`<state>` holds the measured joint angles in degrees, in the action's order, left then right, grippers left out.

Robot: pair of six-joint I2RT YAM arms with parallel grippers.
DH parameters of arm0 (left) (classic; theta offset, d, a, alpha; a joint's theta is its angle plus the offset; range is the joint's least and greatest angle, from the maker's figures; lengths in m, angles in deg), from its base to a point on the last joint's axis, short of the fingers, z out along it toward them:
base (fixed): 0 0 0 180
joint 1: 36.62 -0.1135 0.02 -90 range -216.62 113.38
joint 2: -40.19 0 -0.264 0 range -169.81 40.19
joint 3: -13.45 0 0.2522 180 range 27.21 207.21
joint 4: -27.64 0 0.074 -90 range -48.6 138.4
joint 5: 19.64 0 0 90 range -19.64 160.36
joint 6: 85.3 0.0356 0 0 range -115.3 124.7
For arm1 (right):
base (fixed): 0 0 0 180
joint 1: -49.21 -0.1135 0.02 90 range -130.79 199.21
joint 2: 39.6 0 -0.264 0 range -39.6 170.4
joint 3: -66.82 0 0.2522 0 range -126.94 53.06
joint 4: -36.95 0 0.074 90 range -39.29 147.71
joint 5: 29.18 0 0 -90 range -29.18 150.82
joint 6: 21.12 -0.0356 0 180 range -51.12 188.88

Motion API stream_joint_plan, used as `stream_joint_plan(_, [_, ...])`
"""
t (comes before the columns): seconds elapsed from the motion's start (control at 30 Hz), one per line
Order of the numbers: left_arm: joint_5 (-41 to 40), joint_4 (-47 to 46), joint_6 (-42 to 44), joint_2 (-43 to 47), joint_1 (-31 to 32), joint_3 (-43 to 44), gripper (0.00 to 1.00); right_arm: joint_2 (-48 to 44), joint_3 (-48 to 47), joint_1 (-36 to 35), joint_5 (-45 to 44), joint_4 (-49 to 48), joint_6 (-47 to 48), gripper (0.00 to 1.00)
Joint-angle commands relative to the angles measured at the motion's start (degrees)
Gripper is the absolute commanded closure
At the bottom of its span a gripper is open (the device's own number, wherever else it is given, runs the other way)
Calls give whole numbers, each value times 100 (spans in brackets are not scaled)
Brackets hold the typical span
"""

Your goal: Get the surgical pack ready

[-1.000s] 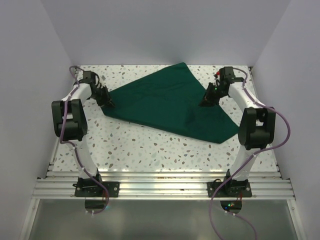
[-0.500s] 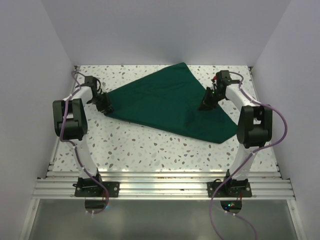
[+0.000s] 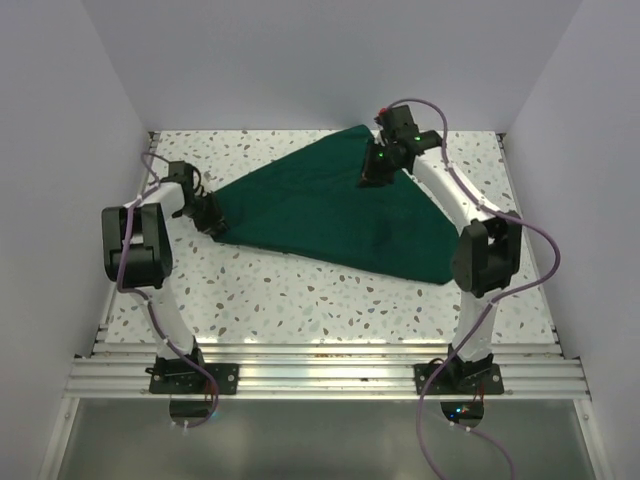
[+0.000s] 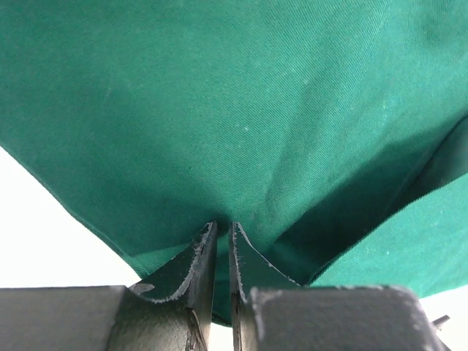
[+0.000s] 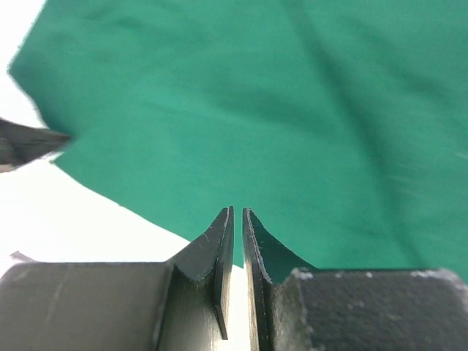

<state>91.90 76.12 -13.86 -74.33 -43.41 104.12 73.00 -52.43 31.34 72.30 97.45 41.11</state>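
Folding, seemingly: left pincer (image 4: pixel 221 227) clamps the surgical drape (image 3: pixel 320 205) by a corner; right pincer (image 5: pixel 236 212) hovers nearly closed, grip unclear. Next, carry that corner across.

place: lab test cell | cues: white walls (image 3: pixel 330 60), speckled tabletop (image 3: pixel 300 290), aluminium rails (image 3: pixel 320 365)

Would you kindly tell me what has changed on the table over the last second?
The right gripper swung left and toward the far side. It stayed shut above the green drape, and the cloth's right side lies about where it was. The left gripper stayed almost where it was, still pinching the drape's left corner.
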Motion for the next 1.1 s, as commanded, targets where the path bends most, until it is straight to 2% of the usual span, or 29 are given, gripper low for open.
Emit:
stream_joint_plan(0.0, [-10,220,-77,122,-7,-622,84,280,-498,-576,-94,-261,-596,86])
stream_joint_plan(0.17, [87,53,-165,684,37,-1413,85,886,-1052,-1270,3,-350,-941,86])
stream_joint_plan(0.27, [-26,43,-121,1009,37,-1599,84,1106,-1149,-1604,-6,-420,-1099,86])
stream_joint_plan(0.37, [-343,219,-7,1221,-42,-1399,78,1273,-1158,-1921,-93,-499,-1318,86])
stream_joint_plan(0.43, [-615,421,72,1335,-121,-1214,68,1326,-1228,-2097,-225,-491,-1433,86])
stream_joint_plan(0.57, [-1055,527,90,1581,-323,-687,59,1440,-1246,-2580,-463,-499,-1565,87])
stream_joint_plan(0.67, [-1126,475,46,1678,-490,-475,57,1572,-1237,-2852,-568,-604,-1670,87])
stream_joint_plan(0.9, [-669,351,-41,1635,-543,-457,59,2161,-1605,-3082,-674,-693,-1872,87])
stream_joint_plan(1.0, [-704,308,-173,1626,-578,-518,58,2398,-1974,-3188,-1024,-403,-1907,88])
stream_joint_plan(1.07, [-739,246,-244,1678,-613,-510,55,2407,-1923,-3258,-1385,-306,-2012,88])
